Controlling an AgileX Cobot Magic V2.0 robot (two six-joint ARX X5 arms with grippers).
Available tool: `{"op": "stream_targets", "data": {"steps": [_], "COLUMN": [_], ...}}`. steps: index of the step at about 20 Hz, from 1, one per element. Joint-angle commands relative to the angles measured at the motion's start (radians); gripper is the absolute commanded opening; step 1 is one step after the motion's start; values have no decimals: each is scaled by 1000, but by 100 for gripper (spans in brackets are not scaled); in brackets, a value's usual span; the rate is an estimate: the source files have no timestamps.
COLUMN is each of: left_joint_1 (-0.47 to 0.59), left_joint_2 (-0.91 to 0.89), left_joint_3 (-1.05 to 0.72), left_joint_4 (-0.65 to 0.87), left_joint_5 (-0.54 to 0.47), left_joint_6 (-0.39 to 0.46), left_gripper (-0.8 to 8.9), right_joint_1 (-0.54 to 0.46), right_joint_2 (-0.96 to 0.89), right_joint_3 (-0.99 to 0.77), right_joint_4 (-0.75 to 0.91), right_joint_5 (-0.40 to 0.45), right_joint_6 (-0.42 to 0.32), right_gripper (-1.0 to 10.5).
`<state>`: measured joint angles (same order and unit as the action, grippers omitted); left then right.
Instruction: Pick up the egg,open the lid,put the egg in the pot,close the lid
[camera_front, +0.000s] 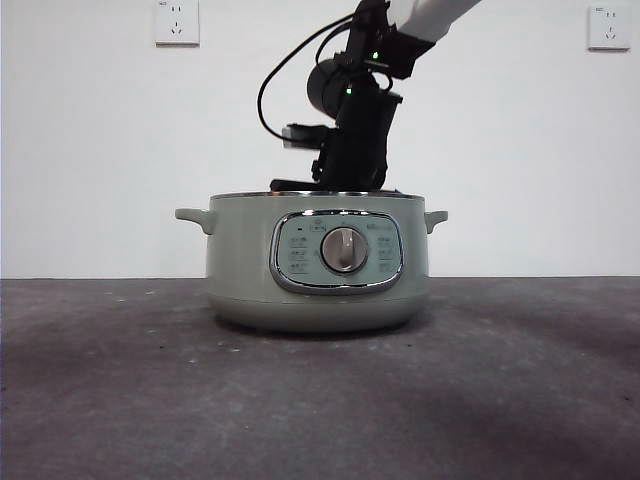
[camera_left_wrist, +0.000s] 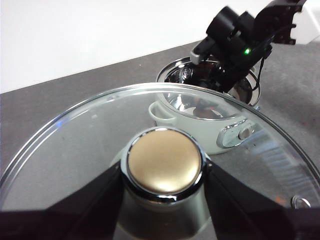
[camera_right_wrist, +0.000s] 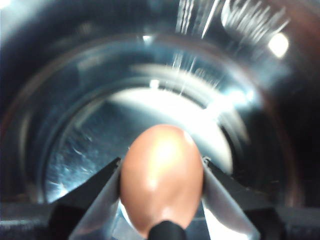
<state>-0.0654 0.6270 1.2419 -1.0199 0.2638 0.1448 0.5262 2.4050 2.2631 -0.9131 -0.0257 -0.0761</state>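
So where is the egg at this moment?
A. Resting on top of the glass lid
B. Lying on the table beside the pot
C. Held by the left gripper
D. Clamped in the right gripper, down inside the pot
D: the right wrist view shows the egg clamped in the right gripper, with the shiny inner wall of the pot all around it.

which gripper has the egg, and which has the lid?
The right gripper holds the egg, lowered inside the open pot. The left gripper is clamped on the knob of the lid, held away from the pot.
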Motion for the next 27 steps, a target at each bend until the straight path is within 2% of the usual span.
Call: {"op": "stream_targets", "data": {"steps": [1,4,5,7,8,12,17,21,27], "left_joint_1": [1,1,1,1,1,-1,-50,-109,-223], "left_joint_2": [-10,-10,-9,-8,-6,12,59,180,390], "left_joint_3": [11,11,11,11,11,11,11,11,11], "left_joint_4": [48,48,48,48,48,48,97,255,513], "left_joint_5": [5,5,5,5,5,5,6,81,80], "left_joint_6": [-10,-10,-10,-10,-10,-10,-10,-10,-10], "left_gripper": [-6,-6,-6,-6,-6,-6,-6,-6,-6], "right_joint_1": [5,4,5,5,5,5,5,5,5], "right_joint_2": [19,20,20,20,19,-30,-278,-547,-780], "right_joint_3": [4,4,4,4,5,18,18,18,8], "right_joint_4": [4,-12,-11,-11,-10,-8,-110,-294,-467], "right_joint_5": [1,0,0,0,0,0,-10,-11,-17], "right_joint_6": [-6,-6,-6,-3,-3,-3,6,20,18], "right_gripper": [-13,1,70,403,515,513,504,503,503]}}
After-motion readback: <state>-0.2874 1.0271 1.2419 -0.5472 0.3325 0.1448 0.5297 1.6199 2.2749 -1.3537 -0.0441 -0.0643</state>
